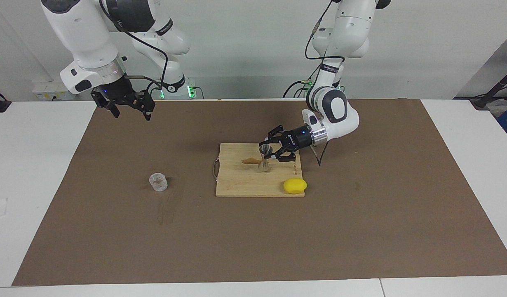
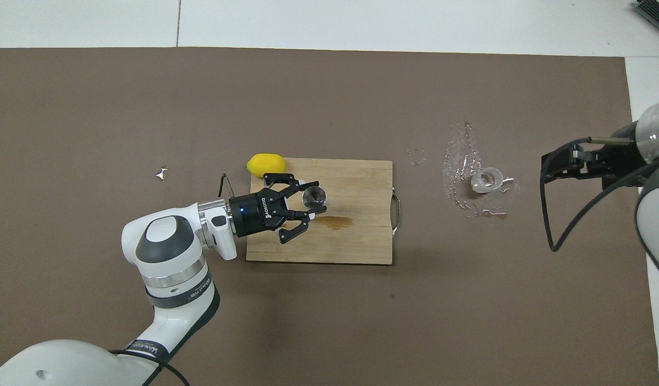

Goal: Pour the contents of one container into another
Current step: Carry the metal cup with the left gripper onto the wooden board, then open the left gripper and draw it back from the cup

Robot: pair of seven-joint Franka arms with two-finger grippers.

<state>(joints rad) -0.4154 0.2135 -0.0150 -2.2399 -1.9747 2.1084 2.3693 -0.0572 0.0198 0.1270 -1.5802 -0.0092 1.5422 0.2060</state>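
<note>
While the right gripper (image 1: pixel 129 108) hangs open and idle above the brown mat (image 1: pixel 360 231) at its own end, the left gripper (image 1: pixel 268 152) is clamped on the small clear stemmed glass, upright on the wooden cutting board (image 1: pixel 245 181). Small clear textured glass cup (image 1: pixel 158 182) stands on the mat toward the right arm's end, wet patch (image 2: pixel 461 155) around it. Yellow lemon-like thing (image 1: pixel 295 185) sits at the board's corner.
</note>
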